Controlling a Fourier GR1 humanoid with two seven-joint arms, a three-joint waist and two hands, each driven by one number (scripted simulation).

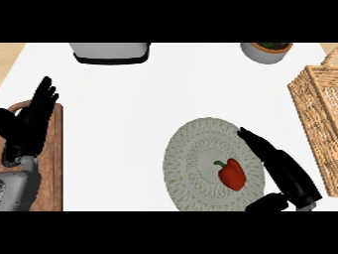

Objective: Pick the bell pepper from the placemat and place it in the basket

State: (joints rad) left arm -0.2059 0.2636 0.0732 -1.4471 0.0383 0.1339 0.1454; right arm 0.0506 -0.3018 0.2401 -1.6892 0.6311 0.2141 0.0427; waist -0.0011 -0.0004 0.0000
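My right hand [285,173] is open, fingers straight, empty, just right of the pepper [231,174] on the mat [190,158] by the counter's [128,124] front edge. Risk: I close off-centre and knock it sideways. Left hand [28,121] rests open over the board [51,168], left edge. One each: pepper, mat, board, basket [325,114] at right edge, pot [266,52] at far edge.

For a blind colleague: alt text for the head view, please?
A red bell pepper lies on a round woven placemat, the open right hand just beside it. A wicker basket stands at right; the open left hand rests over a wooden board at left.
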